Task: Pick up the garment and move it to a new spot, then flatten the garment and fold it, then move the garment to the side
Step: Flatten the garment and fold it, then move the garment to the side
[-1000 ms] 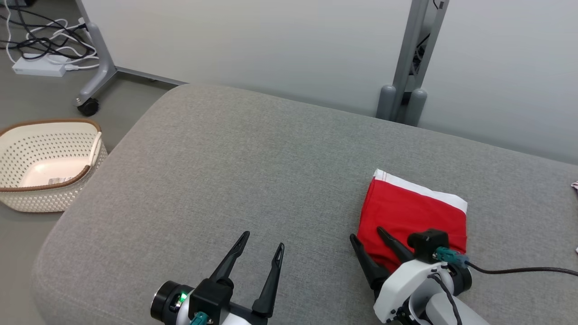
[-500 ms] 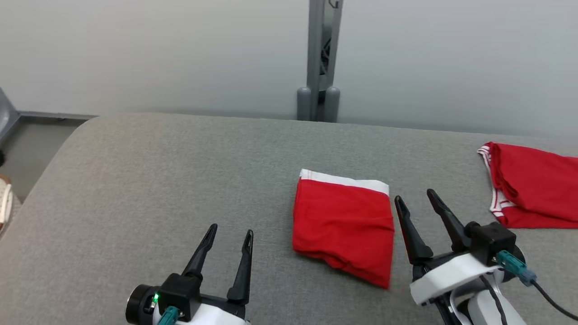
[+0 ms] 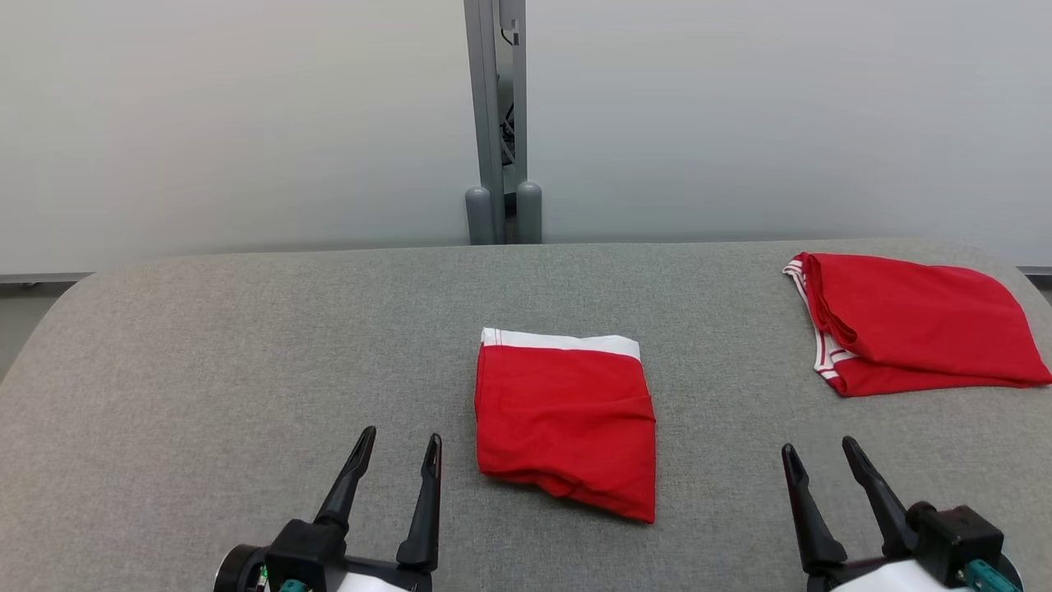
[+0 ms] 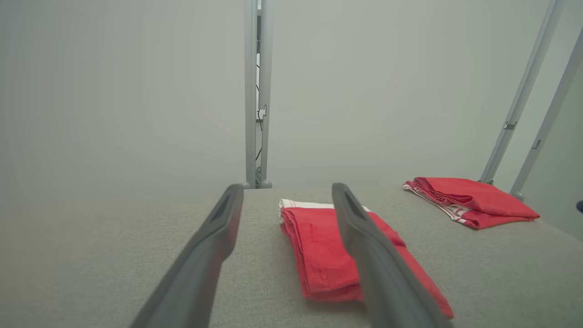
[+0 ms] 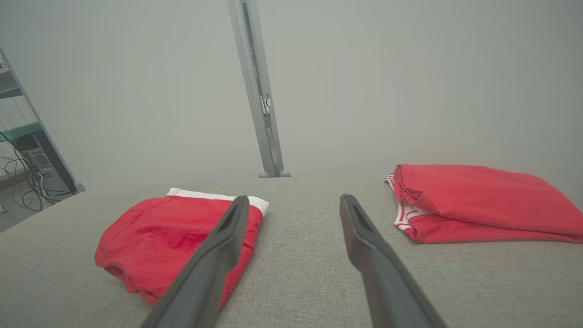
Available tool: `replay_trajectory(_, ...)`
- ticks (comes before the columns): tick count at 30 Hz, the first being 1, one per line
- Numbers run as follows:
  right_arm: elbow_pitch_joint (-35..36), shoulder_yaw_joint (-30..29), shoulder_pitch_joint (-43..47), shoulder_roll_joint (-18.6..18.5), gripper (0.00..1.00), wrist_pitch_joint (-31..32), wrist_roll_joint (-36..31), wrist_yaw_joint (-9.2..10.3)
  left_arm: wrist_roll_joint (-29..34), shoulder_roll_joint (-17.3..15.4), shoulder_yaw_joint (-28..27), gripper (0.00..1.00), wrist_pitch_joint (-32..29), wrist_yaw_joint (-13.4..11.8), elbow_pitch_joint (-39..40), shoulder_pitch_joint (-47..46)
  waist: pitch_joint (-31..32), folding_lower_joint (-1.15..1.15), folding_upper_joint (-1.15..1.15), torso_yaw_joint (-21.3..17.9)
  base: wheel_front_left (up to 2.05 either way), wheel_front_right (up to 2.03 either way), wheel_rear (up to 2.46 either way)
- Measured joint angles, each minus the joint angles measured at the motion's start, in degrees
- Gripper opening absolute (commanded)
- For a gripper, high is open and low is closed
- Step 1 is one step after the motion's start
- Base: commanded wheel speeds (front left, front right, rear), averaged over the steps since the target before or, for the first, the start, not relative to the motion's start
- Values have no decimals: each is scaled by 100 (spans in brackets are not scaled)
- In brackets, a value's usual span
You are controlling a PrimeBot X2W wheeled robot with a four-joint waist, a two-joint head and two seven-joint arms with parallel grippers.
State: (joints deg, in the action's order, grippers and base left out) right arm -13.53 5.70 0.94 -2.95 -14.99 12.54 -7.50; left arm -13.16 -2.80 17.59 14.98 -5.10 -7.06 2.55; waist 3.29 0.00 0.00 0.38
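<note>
Between the left gripper (image 3: 403, 434) and right gripper (image 3: 817, 445), both spread and empty, lie folded red shorts (image 3: 567, 419), it seems; pinching one layer would unfold them.

A grey padded surface (image 3: 205, 370) with rounded corners is seen across the near and middle scene. At its far right, a second red garment (image 3: 912, 321) is laid folded, flat on the fabric, with white striped trim (image 3: 822, 353) shown along its left edge. Pale wall panels (image 3: 205, 123) are set behind the far edge. An upright grey metal post (image 3: 496, 107) is placed between the panels at centre, with two rounded grey feet (image 3: 479, 215) at its base. A strip of floor (image 3: 16, 329) is seen far left. Two slanted grey poles (image 4: 519, 105) are seen far right in the left wrist view. Loose cables (image 5: 27, 182) and a teal shelf (image 5: 20, 130) are seen far left in the right wrist view.
</note>
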Motion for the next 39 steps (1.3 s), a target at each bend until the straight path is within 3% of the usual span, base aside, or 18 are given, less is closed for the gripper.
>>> replay_trajectory(24,35,78,432,11,100,0,194,0,148,-1,-70,100,0,-43,46,258,141,0,0,104,0,0,0)
replay_trajectory(31,-647,369,-47,13,100,0,1281,0,163,0,46,100,0,9,-13,249,6,0,0,315,0,0,0)
replay_trajectory(39,-2207,788,-1281,16,100,0,2719,0,219,0,129,100,0,101,-82,141,-223,0,0,783,0,0,0)
